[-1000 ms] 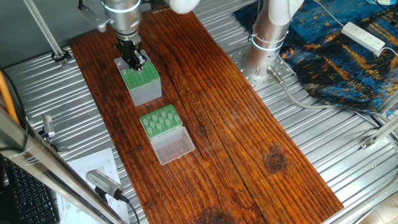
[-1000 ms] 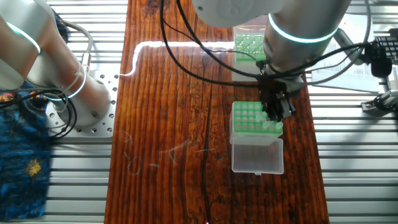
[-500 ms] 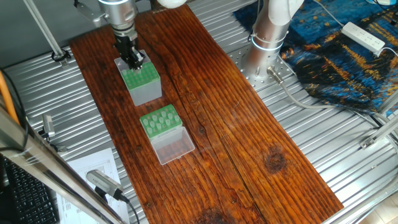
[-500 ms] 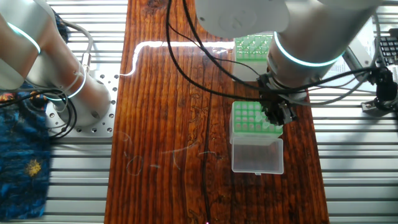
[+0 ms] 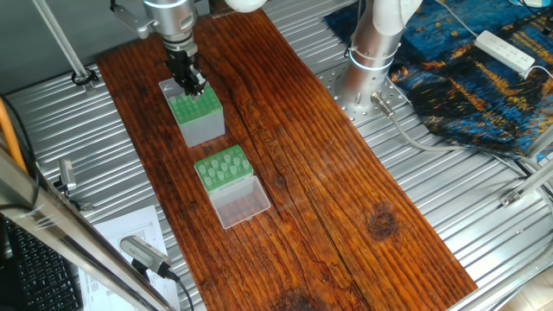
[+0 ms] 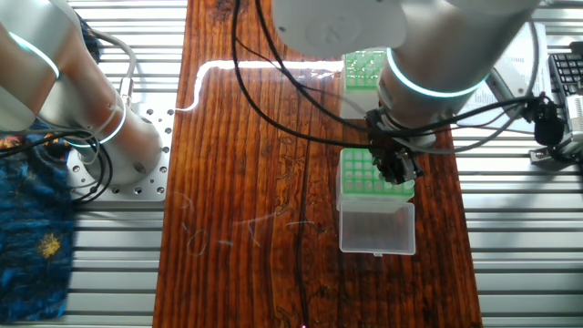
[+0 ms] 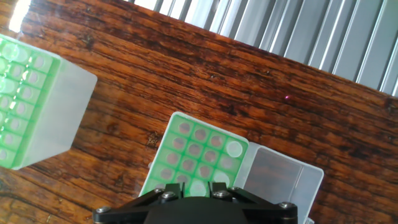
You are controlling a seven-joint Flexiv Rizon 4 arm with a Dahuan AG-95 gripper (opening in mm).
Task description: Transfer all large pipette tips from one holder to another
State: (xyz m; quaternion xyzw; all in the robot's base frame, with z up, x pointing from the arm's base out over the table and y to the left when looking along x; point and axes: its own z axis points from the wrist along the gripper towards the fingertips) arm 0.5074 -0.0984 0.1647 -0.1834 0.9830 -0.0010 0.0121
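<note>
Most tips (image 5: 222,164) stood in the low rack (image 5: 204,182). At least three appeared left in the tall holder (image 5: 206,128). The gripper (image 5: 193,86) hung just above it; its finger gap was small, and any grasp could not be made out.

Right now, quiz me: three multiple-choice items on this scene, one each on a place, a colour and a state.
1. The tool hangs above:
A. bare wood
B. the tall holder
C. the power strip

2. The holder's top plate is:
A. blue
B. green
C. red

3. The low rack's lid is:
A. open
B. shut
C. taken off and set apart

Key:
1 B: both fixed views put the tool over the holder's top.
2 B: the holed plate shows green in every view.
3 A: the clear lid lies flat beside the rack, joined to it, with the tips uncovered.
</note>
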